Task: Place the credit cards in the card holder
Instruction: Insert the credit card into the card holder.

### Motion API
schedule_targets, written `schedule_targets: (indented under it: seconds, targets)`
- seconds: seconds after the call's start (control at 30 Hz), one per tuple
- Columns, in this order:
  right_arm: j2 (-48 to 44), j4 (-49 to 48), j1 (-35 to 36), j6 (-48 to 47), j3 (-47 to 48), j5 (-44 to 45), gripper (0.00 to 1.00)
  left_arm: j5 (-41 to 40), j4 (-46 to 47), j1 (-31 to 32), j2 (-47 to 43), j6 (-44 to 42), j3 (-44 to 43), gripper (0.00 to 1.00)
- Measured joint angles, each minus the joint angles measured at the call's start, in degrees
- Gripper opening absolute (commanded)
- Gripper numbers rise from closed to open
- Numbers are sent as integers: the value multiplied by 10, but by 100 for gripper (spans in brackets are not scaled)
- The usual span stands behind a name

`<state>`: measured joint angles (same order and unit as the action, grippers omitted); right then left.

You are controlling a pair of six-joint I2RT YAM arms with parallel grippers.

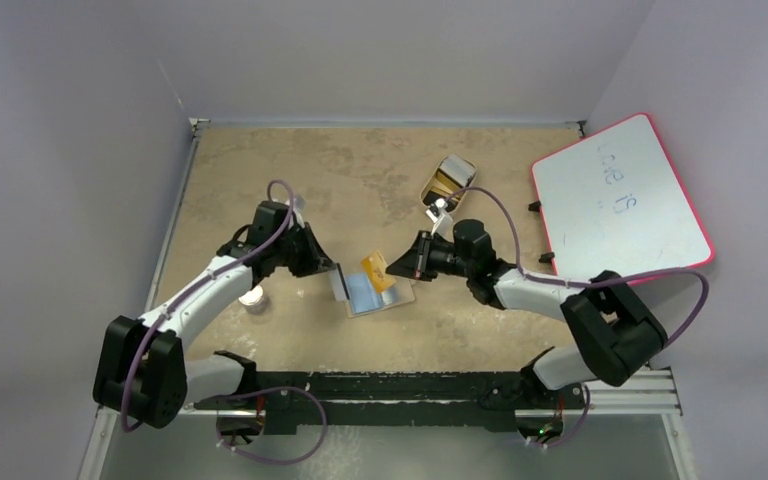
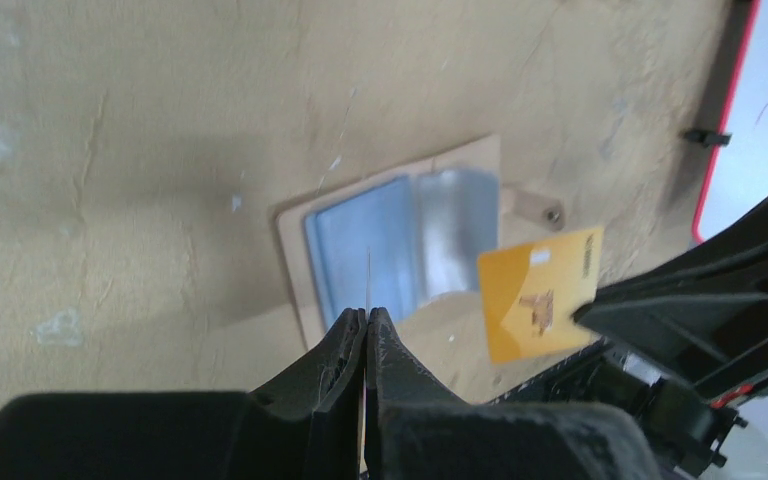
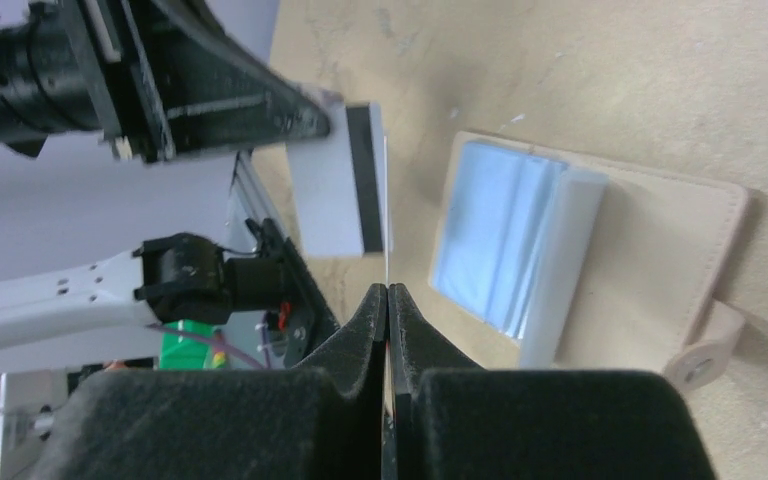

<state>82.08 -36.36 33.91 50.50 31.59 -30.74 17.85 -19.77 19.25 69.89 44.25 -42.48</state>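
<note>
**Both grippers clamped on cards over the open card holder**

The left gripper (image 2: pixel 367 318) was seen pinched tight on a white card (image 3: pixel 325 190) with a dark stripe. The right gripper (image 3: pixel 388 292) was likewise closed on an orange card (image 2: pixel 540 293). Both cards were held just above the tan card holder (image 3: pixel 660 260), which was spread open on the table (image 1: pixel 360 170) with its pale blue plastic sleeves showing inside.
</note>
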Motion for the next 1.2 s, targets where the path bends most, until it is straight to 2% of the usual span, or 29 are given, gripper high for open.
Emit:
schedule_targets:
  seconds: [0.3,0.73,1.2]
  targets:
    - [60,5,3,-6,0,62,0,72,47,1,60,6,87,0]
    - [112,-9,5,-9,0,73,0,68,85,3,109,23,89,0]
    - [108,-3,9,-24,-1,83,0,59,90,7,118,27,88,0]
